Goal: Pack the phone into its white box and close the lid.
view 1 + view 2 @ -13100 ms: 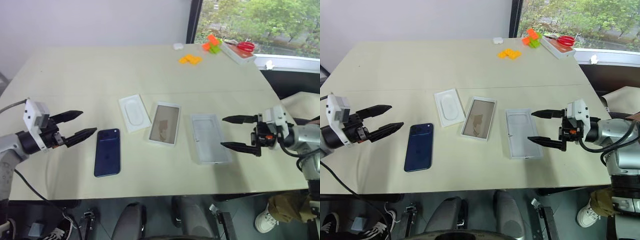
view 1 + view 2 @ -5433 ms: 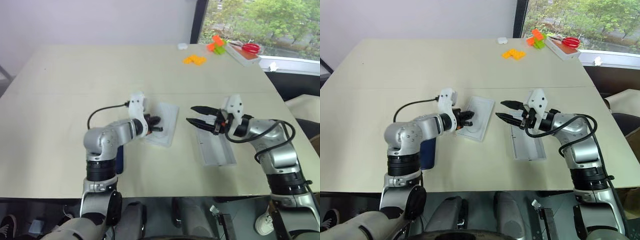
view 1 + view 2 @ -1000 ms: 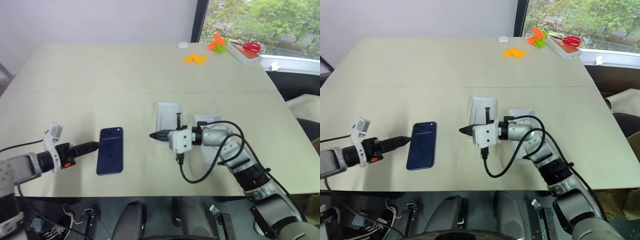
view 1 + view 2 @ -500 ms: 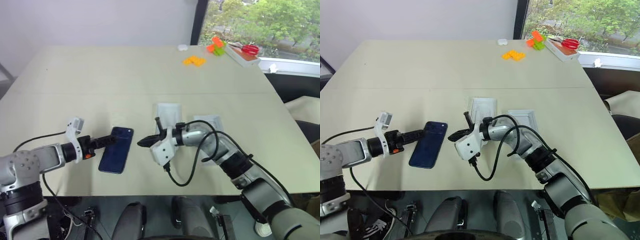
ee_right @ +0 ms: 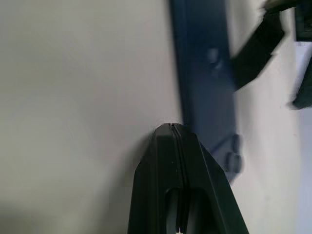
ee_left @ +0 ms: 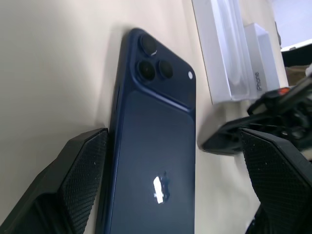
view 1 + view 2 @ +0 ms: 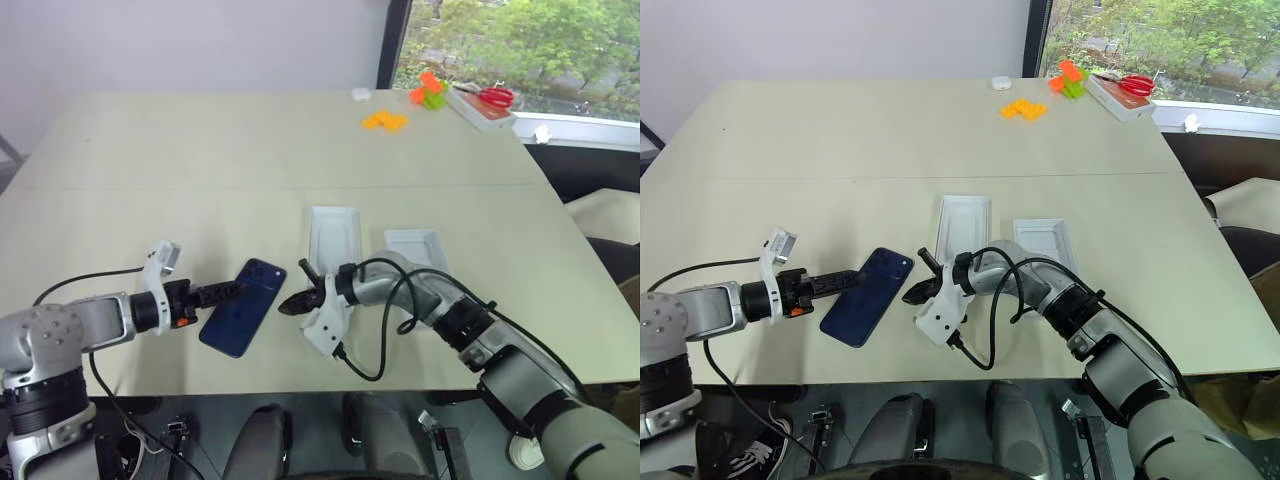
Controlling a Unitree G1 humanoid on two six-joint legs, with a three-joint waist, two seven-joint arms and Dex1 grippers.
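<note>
We've got the phone (image 7: pixel 242 305) lying flat on the counter (image 7: pixel 180 150), slanted, between our two hands: left hand (image 7: pixel 225 291) at its left edge, right hand (image 7: pixel 290 305) just beside its right. Behind and to the right sit the white box (image 7: pixel 334 236) and the lid (image 7: pixel 417 249), side by side.

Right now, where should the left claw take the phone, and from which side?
Across its long edges, around the middle, below the cameras. The phone lies flat, back up, and the open left claw already straddles that part.
</note>
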